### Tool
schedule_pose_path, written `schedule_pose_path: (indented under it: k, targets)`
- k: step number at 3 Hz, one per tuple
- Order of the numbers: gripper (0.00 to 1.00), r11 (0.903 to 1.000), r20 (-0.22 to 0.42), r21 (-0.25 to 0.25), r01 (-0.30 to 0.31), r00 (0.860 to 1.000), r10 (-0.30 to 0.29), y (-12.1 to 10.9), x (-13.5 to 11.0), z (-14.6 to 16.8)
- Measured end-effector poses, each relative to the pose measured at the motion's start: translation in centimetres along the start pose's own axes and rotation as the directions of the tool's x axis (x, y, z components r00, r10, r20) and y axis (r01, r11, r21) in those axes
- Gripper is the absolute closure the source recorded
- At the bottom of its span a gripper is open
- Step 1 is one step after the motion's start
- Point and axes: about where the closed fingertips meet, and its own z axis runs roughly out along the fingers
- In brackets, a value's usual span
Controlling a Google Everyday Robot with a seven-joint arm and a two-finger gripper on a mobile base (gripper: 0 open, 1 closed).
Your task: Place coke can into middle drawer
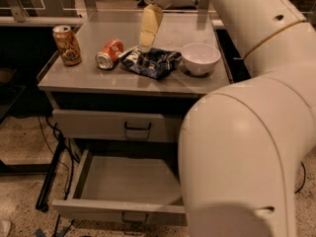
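1. Find the coke can lying on its side on the cabinet top, at about 10 o'clock in the view, silver end turned toward 7 o'clock. Unheld, and likely to roll if nudged.
2. See the gripper hanging tip-down near 12 o'clock, at the can's 2 o'clock, over the far edge of the blue snack bag. Apart from the can. Cannot tell whether open or closed from this angle.
3. Judge this as an approach: lined up beside the target, not over it.
4. Note the middle drawer pulled out at 6 o'clock with bare floor showing, ready for a drop from above. Shut upper drawer front leaves that path free.
5. Mind the neighbours: bag tight at the can's 3 o'clock, brown-gold can upright at 9 o'clock, white bowl beyond the bag.
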Motion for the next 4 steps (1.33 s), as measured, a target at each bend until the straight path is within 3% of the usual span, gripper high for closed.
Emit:
schedule_pose_path:
  k: [1, 2, 4]
  targets:
    - [0.00, 0.9991, 0.054, -0.027, 0.034, 0.998, -0.032, -1.1, -4.3, 2.8]
    - [0.00, 0.9997, 0.059, -0.016, 0.019, 0.998, -0.018, -1.4, -4.9, 3.4]
    - [0.00, 0.9967, 0.086, -0.053, -0.062, 0.994, 0.066, -3.2, -7.1, 8.1]
